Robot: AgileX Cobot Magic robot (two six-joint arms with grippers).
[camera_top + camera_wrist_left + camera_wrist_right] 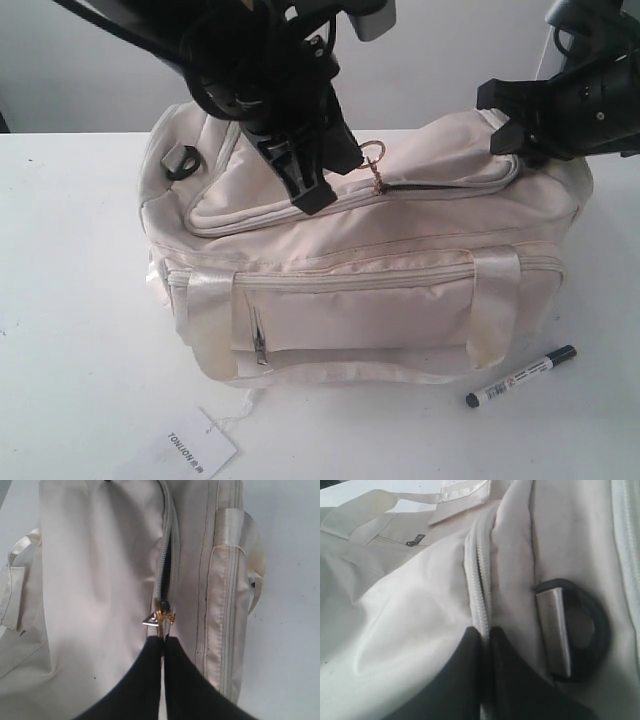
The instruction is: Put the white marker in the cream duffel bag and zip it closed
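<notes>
White marker (pixel 520 377) on the table (pixel 80 300) at lower right, beside the cream duffel bag (pixel 400 280), top zip (pixel 167 555) partly open, left hand (pixel 162 642) pinched together at the gold zip pull (pixel 163 614), right hand (pixel 484 636) clamped on the bag's zip seam (pixel 479 580)

Bare table (pixel 80 300) around marker (pixel 520 377); bag (pixel 360 270) close behind.

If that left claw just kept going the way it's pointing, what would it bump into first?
The gold zipper pull on the cream duffel bag: the left gripper points straight at it, tips about touching. Whether they already pinch it is unclear.
</notes>
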